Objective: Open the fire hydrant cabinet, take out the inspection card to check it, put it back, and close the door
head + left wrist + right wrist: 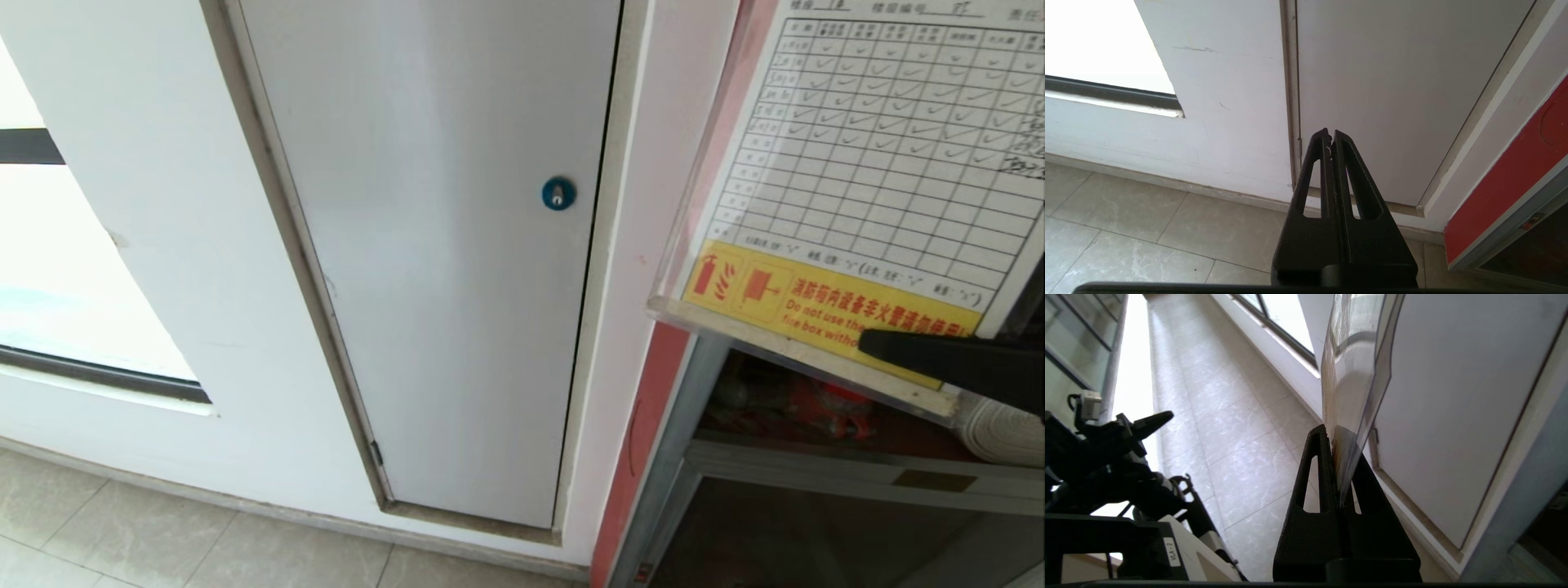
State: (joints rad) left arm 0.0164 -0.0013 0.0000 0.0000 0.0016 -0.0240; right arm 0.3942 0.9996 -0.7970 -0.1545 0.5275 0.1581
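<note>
The inspection card, a white ruled sheet full of ticks with a yellow warning strip along its near edge, is tilted up at the right of the head view, in front of the fire hydrant cabinet. My right gripper is shut on that yellow edge. In the right wrist view the card, in a clear sleeve, rises edge-on from the right gripper. Below the card the cabinet's silver frame, red valve and white hose show. The white door is in view. My left gripper hangs low, shut and empty.
A white panel with a round blue lock fills the wall left of the cabinet. A window lies at the far left, over a tiled floor. A dark glass panel sits under the cabinet opening.
</note>
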